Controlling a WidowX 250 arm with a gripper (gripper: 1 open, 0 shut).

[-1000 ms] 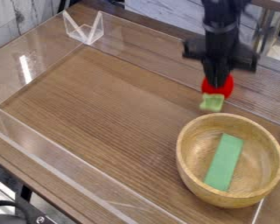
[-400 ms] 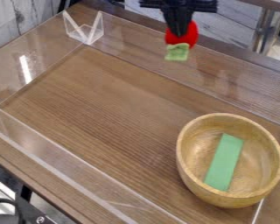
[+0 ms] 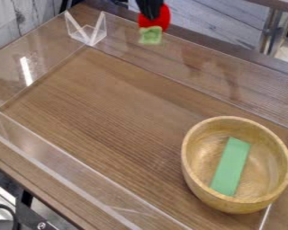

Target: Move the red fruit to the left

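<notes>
Carry step, w/ the red fruit (image 3: 154, 15) up at the top edge of view, far up-left of the wooden bowl (image 3: 239, 163) and well apart from it, hanging above the tabletop (image 3: 111, 117) w/ its green leafy end pointing down. The fingers are mostly cut off by the frame top, only a dark bit shows at the fruit's upper left, so the pics alone don't show the clamp; the fruit hangs clear of the wood under them, so they read as clenched on it. To do this well: keep the clamp firm, no twisting, since the fruit is small & round and could slip. Bring it down slowly over bare wood on the bowl's far-left side, short of the clear acrylic wall (image 3: 39, 54) and the small clear stand (image 3: 85, 30) in the corner, and let go only once the leafy end touches, else it'll prob roll. The green block (image 3: 234, 167) lies flat inside the bowl and isn't part of this, leave it. Vs a sec ago: the fruit then sat just above the bowl's rim, near the wood; now it's moved a good way left and risen. Bowl & block haven't shifted.
</notes>
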